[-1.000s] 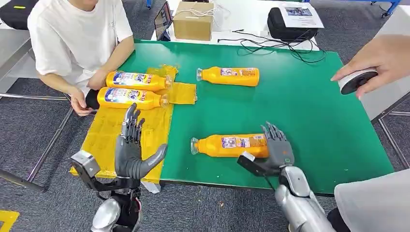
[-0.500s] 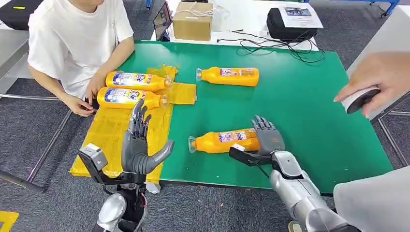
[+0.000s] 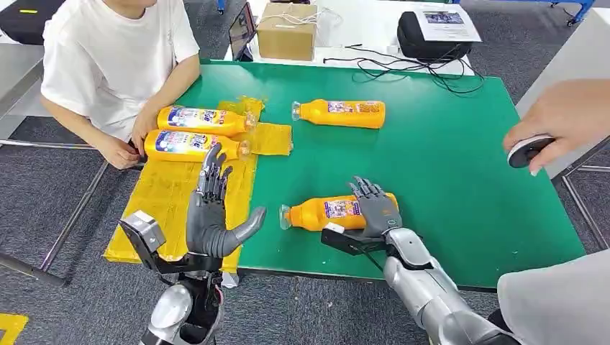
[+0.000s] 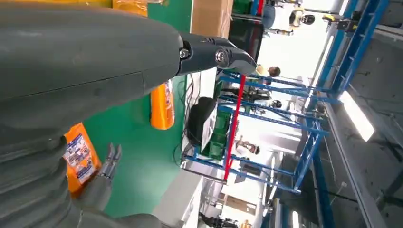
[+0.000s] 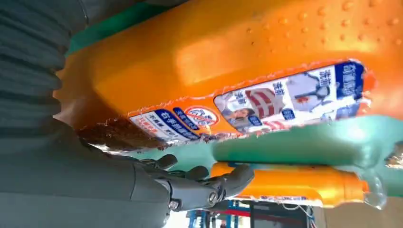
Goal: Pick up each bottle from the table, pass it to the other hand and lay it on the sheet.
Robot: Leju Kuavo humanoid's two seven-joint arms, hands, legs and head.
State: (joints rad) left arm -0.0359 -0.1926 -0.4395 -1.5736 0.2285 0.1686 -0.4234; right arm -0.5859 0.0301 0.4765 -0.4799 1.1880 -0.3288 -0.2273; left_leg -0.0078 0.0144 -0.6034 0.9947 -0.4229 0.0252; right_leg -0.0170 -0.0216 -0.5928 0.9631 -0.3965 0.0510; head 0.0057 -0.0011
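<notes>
Bottles of orange plastic with printed labels and clear caps number four. The near orange bottle (image 3: 333,210) is seen on its side against the green table top (image 3: 446,165), close to the front edge, cap pointing toward the robot's left. The right hand (image 3: 375,210) rests on the base half of this bottle, fingers draped over its upper side and thumb at the near side; the right wrist view shows the labelled bottle body (image 5: 247,80) pressed close against the palm with the dark fingers (image 5: 209,183) curled past it. Whether the bottle is lifted clear of the table cannot be determined.

The far orange bottle (image 3: 339,113) lies on its side further back on the green top, cap pointing the same way, well apart from both hands.

Two more orange bottles lie on the crinkled yellow plastic sheet (image 3: 169,201) that covers the table's left portion: the rear sheet bottle (image 3: 205,120) and the front sheet bottle (image 3: 193,144), parallel and just beside each other.

The left hand (image 3: 211,215) is raised above the front of the yellow sheet, palm upright, fingers extended and spread, thumb pointing toward the near bottle; it holds nothing.

A seated person in a white T-shirt (image 3: 115,57) rests a hand (image 3: 146,118) at the base of the sheet bottles. Another person's hand (image 3: 565,118) at the right edge holds a small grey and white device (image 3: 524,149).
</notes>
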